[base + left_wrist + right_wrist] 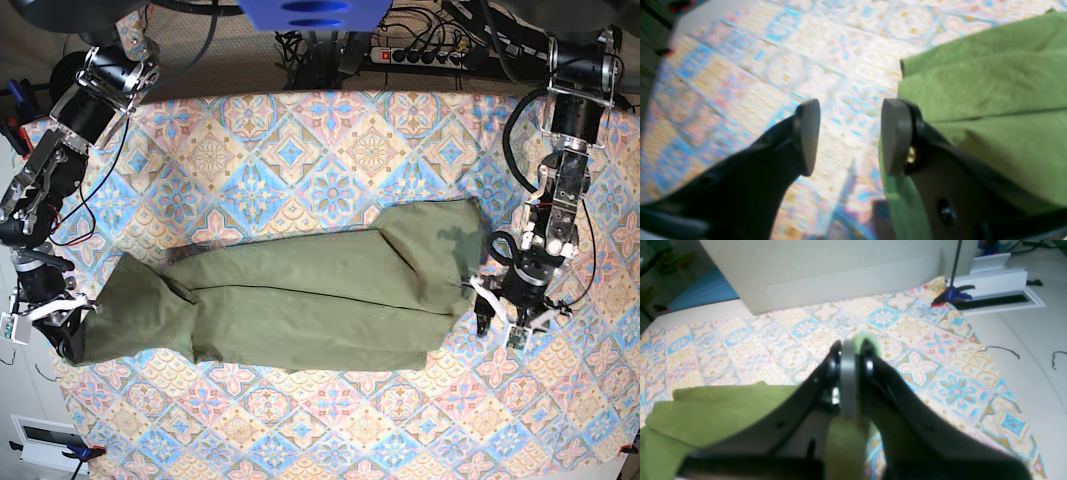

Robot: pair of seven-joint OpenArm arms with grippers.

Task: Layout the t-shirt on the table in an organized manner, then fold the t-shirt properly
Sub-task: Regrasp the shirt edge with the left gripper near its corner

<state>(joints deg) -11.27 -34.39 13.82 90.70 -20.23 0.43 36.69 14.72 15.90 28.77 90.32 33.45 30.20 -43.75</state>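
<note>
The olive-green t-shirt [300, 305] lies stretched in a long band across the middle of the table [300, 150]. On the base view's left, my right gripper [78, 325] is shut on the shirt's end. The right wrist view shows its closed jaws [853, 350] with a bit of green cloth pinched at the tip and more of the t-shirt [723, 406] below. My left gripper [500, 320] sits just off the shirt's other end. In the left wrist view it [850, 136] stands open over bare patterned cloth, with the t-shirt [990, 100] beside its right finger [893, 136].
A blue clamp [953, 295] grips the cloth at a table corner beside a white-framed cable slot [1000, 296]. A power strip [420, 55] and cables lie beyond the far edge. A pale panel [840, 273] stands behind the table in the right wrist view.
</note>
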